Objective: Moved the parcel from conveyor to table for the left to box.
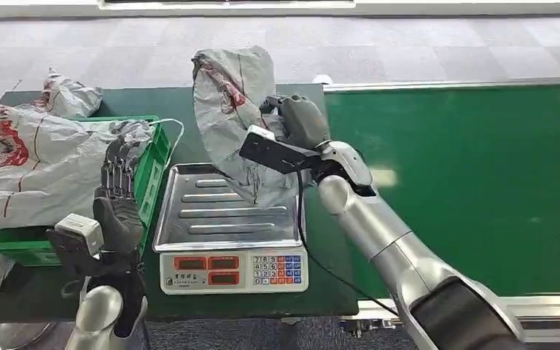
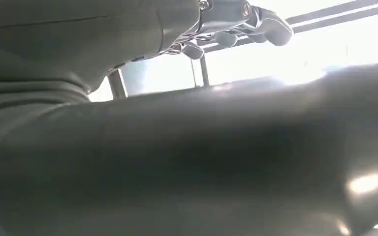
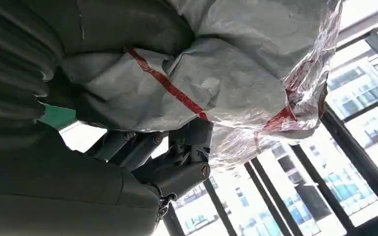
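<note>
My right hand (image 1: 300,120) grips a grey plastic parcel (image 1: 232,109) with red markings and holds it upright over the steel pan of the scale (image 1: 189,226); the parcel's lower end hangs at the pan's back right. In the right wrist view the dark fingers (image 3: 177,162) wrap the crumpled parcel (image 3: 226,83). My left hand (image 1: 118,197) is raised beside the green box (image 1: 153,175), fingers straight and apart, holding nothing. The left wrist view shows its grey cover and fingertips (image 2: 246,19) against bright windows.
The green box holds several grey parcels (image 1: 36,160) that spill over its left side. The scale's keypad and red displays (image 1: 233,271) face me at the table's front edge. The green conveyor belt (image 1: 467,182) runs on the right with nothing on it.
</note>
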